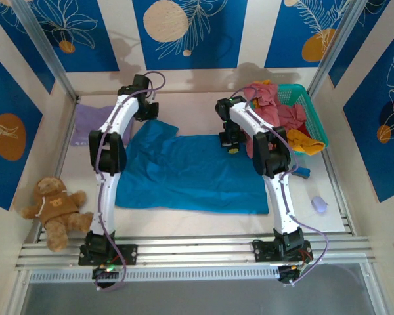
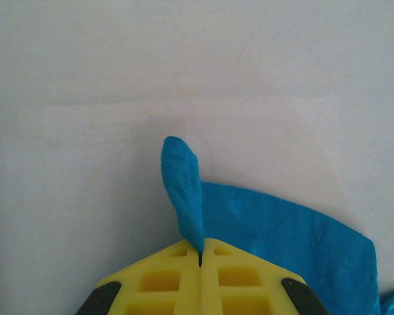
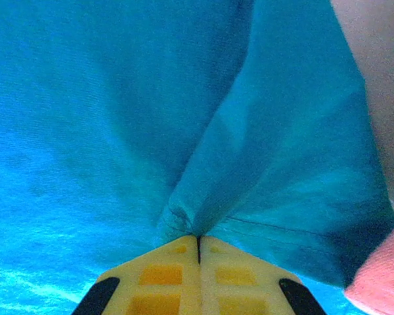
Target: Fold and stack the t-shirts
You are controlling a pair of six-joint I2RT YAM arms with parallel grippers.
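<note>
Teal-blue t-shirt (image 1: 190,174), spread mid-table (image 1: 184,223), far corners pinched: left hand (image 2: 200,254) and right hand (image 3: 198,241) each clamped tight on its cloth (rose-pink t-shirt (image 1: 269,98) in turquoise mesh basket (image 1: 312,115)).

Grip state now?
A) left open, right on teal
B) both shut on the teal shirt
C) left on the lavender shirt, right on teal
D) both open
B: left gripper pinches a raised corner of the teal shirt; right gripper is shut on a bunched fold of it.
</note>
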